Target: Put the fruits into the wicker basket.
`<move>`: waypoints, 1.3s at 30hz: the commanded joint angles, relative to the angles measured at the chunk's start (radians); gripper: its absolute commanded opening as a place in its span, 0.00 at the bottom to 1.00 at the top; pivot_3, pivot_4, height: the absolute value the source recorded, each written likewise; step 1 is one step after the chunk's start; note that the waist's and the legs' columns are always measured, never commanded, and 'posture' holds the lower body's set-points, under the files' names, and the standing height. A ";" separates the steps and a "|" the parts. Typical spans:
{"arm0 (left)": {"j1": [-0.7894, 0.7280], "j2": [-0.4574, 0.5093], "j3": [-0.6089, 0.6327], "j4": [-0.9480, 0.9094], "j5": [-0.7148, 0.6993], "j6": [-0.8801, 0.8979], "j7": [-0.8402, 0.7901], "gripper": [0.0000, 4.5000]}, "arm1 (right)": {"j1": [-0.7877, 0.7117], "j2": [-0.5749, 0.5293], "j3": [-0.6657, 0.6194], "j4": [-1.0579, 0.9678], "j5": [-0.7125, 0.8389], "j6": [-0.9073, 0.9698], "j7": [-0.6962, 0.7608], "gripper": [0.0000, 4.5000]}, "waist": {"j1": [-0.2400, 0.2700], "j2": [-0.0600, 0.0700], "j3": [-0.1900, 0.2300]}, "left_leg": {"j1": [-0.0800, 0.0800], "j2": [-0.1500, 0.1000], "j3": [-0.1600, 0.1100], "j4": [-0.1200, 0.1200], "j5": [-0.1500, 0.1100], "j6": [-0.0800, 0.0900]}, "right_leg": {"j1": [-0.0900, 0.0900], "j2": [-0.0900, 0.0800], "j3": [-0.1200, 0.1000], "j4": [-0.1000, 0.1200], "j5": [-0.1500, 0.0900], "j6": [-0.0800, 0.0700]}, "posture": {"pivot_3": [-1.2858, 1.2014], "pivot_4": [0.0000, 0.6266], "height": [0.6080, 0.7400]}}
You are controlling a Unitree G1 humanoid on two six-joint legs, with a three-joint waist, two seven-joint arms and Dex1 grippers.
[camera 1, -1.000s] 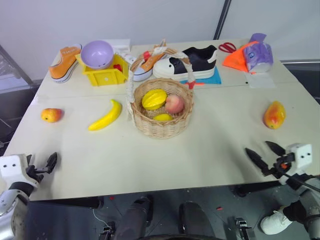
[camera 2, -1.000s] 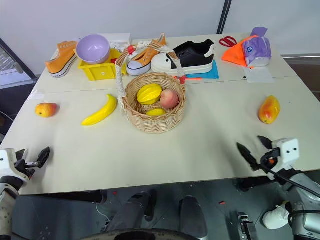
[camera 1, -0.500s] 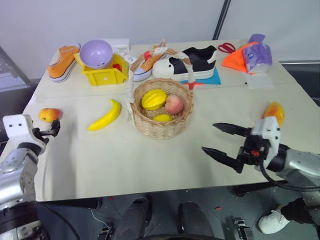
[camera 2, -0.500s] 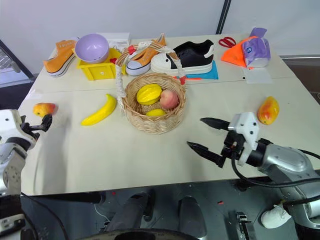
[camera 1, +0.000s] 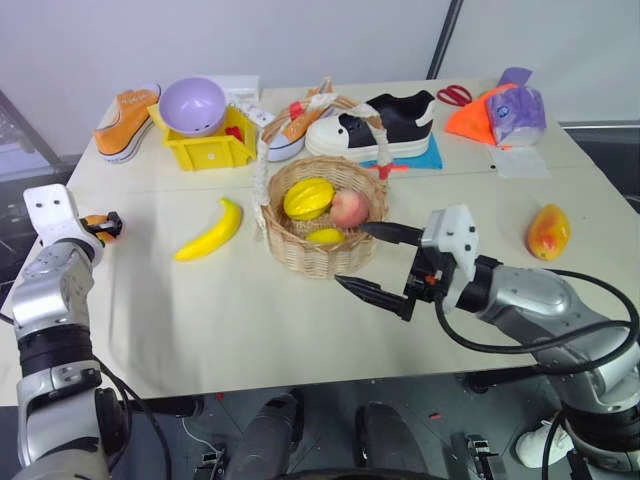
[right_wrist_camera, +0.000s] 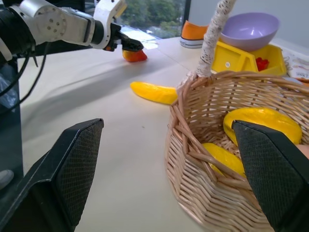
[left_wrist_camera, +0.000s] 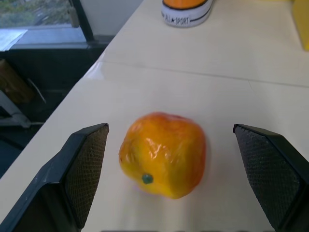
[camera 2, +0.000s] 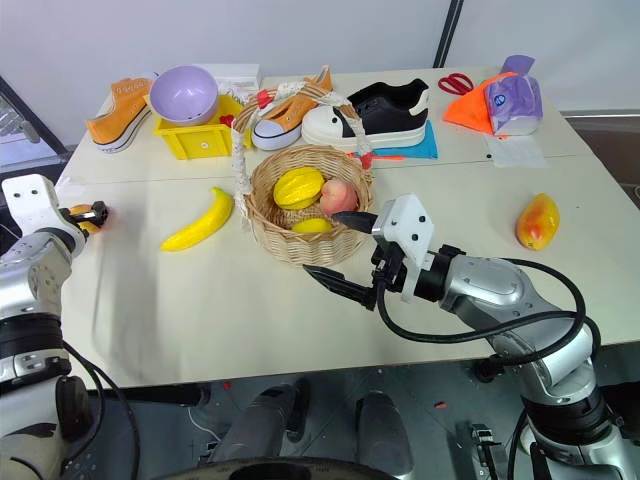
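Left gripper [left_wrist_camera: 166, 159] jaws spread wide, nothing held: a mango [left_wrist_camera: 163, 153] sits on the table [camera 1: 250, 320] between the two fingers with a clear gap each side, no contact visible. Right gripper [camera 1: 375, 262] also wide open and empty, just beside the near-right wall of the wicker basket [camera 1: 310, 255]; one finger reaches over the rim, the other lies below it by the wall, contact can't be told. Basket sits mid-table and holds the starfruit [camera 1: 308, 197], the peach [camera 1: 349, 208] and a smaller yellow fruit [camera 1: 325, 236]. Banana [camera 1: 212, 231] lies flat just left of the basket, long axis diagonal, far tip toward the basket handle, near tip toward the robot's left. Another mango [camera 1: 549, 230] lies at the right side of the table, well apart from the basket, long axis roughly upright in the head view. Left wrist view gives the left mango's green stem dot facing the camera and an orange sneaker [left_wrist_camera: 186, 9] beyond it; in the head views the left mango is mostly hidden behind the left gripper. Right wrist view shows the basket weave close up, with the yellow bin [right_wrist_camera: 241, 57] and purple bowl [right_wrist_camera: 248, 29] behind it.
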 commanded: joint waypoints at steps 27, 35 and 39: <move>0.270 0.080 -0.033 -0.666 -0.498 0.033 -0.652 0.52 | 0.012 -0.003 -0.067 0.042 -0.059 -0.057 0.023 1.00 | -0.009 -0.004 0.001 | 0.000 0.000 0.001 0.000 0.000 0.000 | 0.000 -0.001 0.002 -0.001 0.000 0.000 | 0.52 0.24 1.00; 0.061 0.055 -0.401 -0.882 -0.462 0.220 -0.580 0.52 | -0.016 -0.021 -0.081 0.133 -0.104 -0.107 0.079 1.00 | 0.022 -0.002 0.002 | 0.001 0.000 0.001 0.002 0.000 0.000 | 0.003 -0.001 0.000 -0.001 -0.001 -0.005 | 0.52 0.24 1.00; -0.089 -0.009 -0.575 -0.768 -0.273 0.198 -0.502 0.52 | -0.026 -0.006 -0.072 0.134 -0.114 -0.113 0.073 1.00 | 0.017 -0.002 0.002 | 0.001 0.000 0.002 0.002 0.000 0.001 | 0.004 -0.001 0.002 -0.002 0.000 -0.004 | 0.52 0.24 1.00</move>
